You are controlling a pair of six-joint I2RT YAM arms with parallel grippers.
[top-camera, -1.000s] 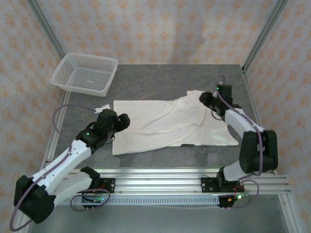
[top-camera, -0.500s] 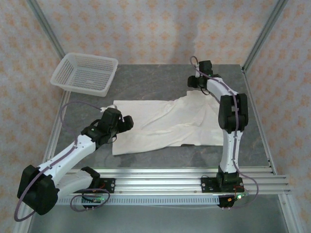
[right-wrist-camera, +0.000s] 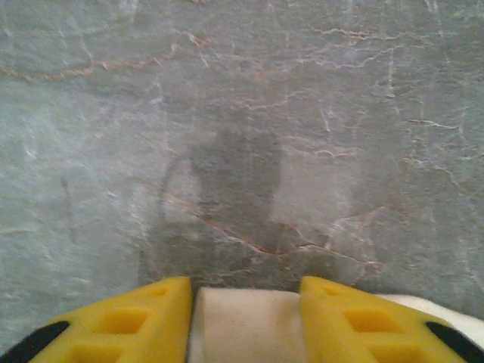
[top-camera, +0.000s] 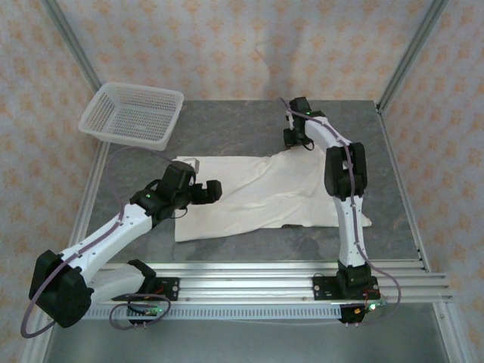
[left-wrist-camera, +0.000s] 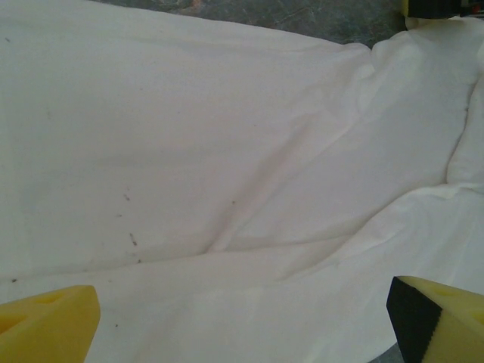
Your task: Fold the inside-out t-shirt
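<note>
Nearest you, the left gripper (top-camera: pixel 203 190) hovers over the left part of the inside-out t-shirt (top-camera: pixel 257 198), its fingers (left-wrist-camera: pixel 49 324) spread wide with nothing between them. In its wrist view the t-shirt (left-wrist-camera: pixel 227 151) lies right under and ahead of the jaws, wrinkled, with creases running on a slant.

The t-shirt is spread flat on the table (top-camera: pixel 227 125), its long axis running left to right across your view. The near hem is closest to the arm bases, and the right arm crosses over the right end.

At the far edge, where the fabric humps up, the right gripper (top-camera: pixel 296 141) sits on the cloth's border. Its fingers (right-wrist-camera: pixel 136 321) are closing on a strip of white fabric that fills the gap between them, with bare table beyond, so judge it as about to pinch the far edge.

The fold likely turns on this: the right gripper is about to grip the far edge, while the left is nearer the left end and must come down to take cloth.

The basket (top-camera: pixel 132 113) stands well apart, far left
</note>
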